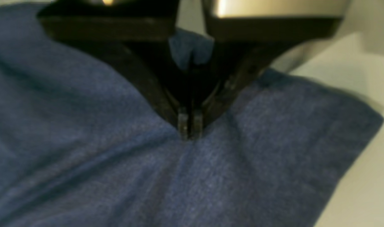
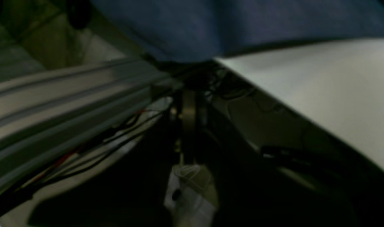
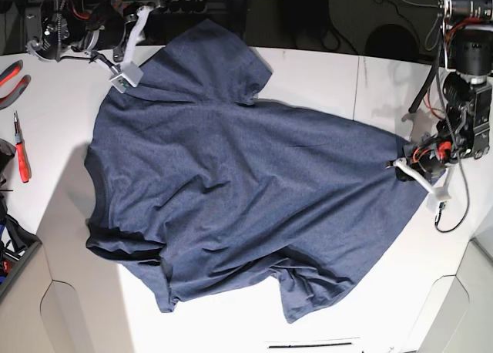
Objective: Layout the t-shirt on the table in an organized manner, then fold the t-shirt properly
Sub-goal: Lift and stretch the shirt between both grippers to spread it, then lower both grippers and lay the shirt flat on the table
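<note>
Clamping the t-shirt (image 1: 84,142) in my left gripper (image 1: 189,126); right gripper shut unseen; tugging apart risks slipping.

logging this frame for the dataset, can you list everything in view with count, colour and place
dark heathered navy-blue short-sleeved t-shirt: one, navy, spread with wrinkles across the table's middle, blank side up
large flat matte white table: one, white, under the shirt, thin dark seam at the base view's bottom edge
red-handled pliers: one pair, red, table's left edge in the base view
red-and-black screwdriver-like tool: one, just below the pliers
cables and grey metal frame rail: grey and black, beyond the table's edge
left gripper: one, black, shut on shirt fabric
right gripper: one, white, at the shirt's top left corner in the base view
</note>
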You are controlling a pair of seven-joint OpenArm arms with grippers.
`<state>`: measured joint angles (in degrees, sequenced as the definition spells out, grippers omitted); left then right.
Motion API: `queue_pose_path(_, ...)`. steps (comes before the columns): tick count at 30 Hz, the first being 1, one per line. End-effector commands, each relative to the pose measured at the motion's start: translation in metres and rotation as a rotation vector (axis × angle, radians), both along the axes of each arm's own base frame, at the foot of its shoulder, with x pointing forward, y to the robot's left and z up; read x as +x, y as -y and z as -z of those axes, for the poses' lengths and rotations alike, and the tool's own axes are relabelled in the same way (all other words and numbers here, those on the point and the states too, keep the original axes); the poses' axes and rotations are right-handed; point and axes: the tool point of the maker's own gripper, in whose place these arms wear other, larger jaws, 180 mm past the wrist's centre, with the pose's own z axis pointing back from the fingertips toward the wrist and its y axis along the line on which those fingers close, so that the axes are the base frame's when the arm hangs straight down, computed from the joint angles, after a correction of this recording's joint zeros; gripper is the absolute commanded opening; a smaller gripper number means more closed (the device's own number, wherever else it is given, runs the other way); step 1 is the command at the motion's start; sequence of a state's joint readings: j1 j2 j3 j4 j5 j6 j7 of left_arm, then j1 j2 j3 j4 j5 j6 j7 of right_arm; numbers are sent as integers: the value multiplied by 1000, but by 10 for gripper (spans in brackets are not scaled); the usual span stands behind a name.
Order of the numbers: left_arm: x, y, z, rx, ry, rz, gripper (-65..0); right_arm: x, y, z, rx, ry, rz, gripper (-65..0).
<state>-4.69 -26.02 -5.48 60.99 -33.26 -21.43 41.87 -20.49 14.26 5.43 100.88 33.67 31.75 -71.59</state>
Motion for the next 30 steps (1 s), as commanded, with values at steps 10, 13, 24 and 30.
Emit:
queue_pose_path(10, -2, 11, -84, -291, 280, 43, -650, 91, -9, -55, 135, 305, 93, -650)
queue_pose_path(13, 16, 11, -115, -275, 387, 68, -650, 131, -10, -78, 154, 438, 112, -650)
queue_pose_path(24, 124, 64, -141, -35, 481, 254, -582, 278, 15, -111, 36, 698, 279, -650)
queue_pose_path(30, 173, 90, -116, 36, 358, 306, -582, 340, 17, -71, 37, 530, 347, -650)
